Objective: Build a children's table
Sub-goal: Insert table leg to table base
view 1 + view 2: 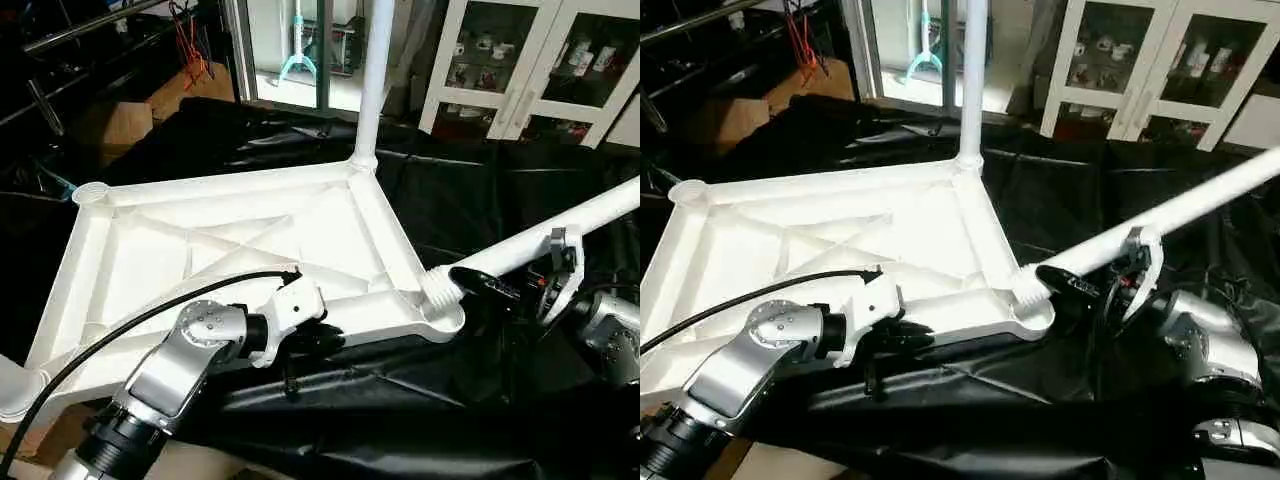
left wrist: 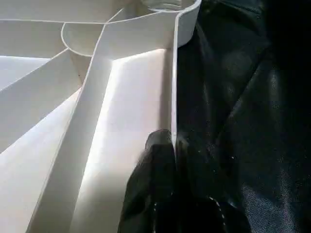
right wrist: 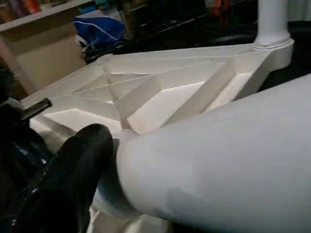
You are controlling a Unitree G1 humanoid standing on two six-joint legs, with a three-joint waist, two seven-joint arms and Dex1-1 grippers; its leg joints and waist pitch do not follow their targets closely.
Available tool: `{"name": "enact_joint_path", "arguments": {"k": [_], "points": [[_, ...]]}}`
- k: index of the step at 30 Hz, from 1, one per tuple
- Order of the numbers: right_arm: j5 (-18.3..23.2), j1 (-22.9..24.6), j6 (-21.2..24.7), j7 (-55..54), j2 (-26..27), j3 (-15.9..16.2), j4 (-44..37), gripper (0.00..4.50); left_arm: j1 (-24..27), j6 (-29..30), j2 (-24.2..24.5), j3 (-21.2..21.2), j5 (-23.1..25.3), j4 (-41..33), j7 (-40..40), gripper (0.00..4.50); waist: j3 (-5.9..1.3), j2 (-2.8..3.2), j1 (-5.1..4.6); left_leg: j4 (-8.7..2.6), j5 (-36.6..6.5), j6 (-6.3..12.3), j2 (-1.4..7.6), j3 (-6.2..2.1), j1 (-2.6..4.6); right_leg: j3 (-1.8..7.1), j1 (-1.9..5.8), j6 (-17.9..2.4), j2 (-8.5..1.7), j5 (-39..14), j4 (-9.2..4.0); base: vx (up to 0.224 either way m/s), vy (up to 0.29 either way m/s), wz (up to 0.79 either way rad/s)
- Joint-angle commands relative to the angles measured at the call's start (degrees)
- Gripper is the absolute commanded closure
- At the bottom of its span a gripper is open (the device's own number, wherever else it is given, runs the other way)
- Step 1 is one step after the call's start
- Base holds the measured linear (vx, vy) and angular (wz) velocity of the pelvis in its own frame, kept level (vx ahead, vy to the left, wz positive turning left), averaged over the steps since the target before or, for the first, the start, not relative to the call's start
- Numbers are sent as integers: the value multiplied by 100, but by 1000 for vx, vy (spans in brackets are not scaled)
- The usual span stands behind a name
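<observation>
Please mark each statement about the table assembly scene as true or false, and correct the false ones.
1. The tabletop lies with its ribbed underside up. True.
2. One leg already stands upright in a far corner socket. True.
3. The left end effector is wide open above the tabletop. False: it is shut on the tabletop's near rim.
4. The slanted leg rests flat on the black cloth. False: it is raised at an angle, its threaded end at the near right corner socket.

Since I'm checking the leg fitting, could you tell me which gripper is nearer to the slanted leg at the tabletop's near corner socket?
Right. The right gripper stands open around the slanted leg near its threaded end. The left gripper is shut on the tabletop rim, farther along that edge.
</observation>
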Motion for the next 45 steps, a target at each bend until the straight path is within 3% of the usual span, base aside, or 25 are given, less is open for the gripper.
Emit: {"name": "enact_joint_path", "arguments": {"k": [1,23,28,32,39,40,43,44,45], "points": [[16,-141,-74,-42,-27,-116,-108,33,34,-17,21,-23,-81,30,-41,450,-388,-121,-9,-282,251,816,180,-96,97,194,262,-1595,-380,1359,-382,0,0,0],[5,-493,-882,-446,24,-550,199,208,15,-154,-28,9,-34,120,56,450,-385,-149,-30,-280,224,842,172,-85,100,196,261,-1565,-376,1287,-387,0,0,0],[-28,-544,-1028,-475,16,-553,236,259,-5,-216,-50,32,-12,167,118,450,-388,-143,-28,-273,302,882,169,-89,95,195,258,-1558,-370,1368,-376,0,0,0],[-254,-531,-1307,-464,-35,-388,162,267,-11,-244,-66,41,-3,180,152,450,-373,-132,-42,-285,177,833,176,-90,101,195,250,-1549,-377,1177,-400,0,0,0],[-121,-546,-1083,-405,15,-419,-109,268,3,-268,-64,10,19,197,144,450,-357,-133,-65,-296,121,843,179,-90,105,203,251,-1538,-372,1129,-411,0,0,0],[-54,-575,-973,-384,10,-441,-185,268,11,-278,-63,2,28,200,148,450,-352,-154,-75,-298,120,851,172,-85,104,205,255,-1533,-363,1139,-416,0,0,0],[122,-706,-725,-362,-21,-513,-319,268,40,-294,-61,-17,42,193,153,450,-351,-142,-88,-303,92,864,182,-86,113,203,246,-1533,-373,1067,-422,0,0,0],[251,-797,-477,-283,-64,-539,-415,268,59,-296,-63,-44,42,175,136,450,-349,-169,-99,-306,75,852,183,-80,110,204,249,-1533,-366,1017,-424,0,0,0],[313,-836,-335,-225,-88,-543,-467,268,67,-296,-64,-60,40,165,123,450,-353,-151,-91,-305,114,857,186,-84,113,204,246,-1530,-368,1037,-415,0,0,0]]}}
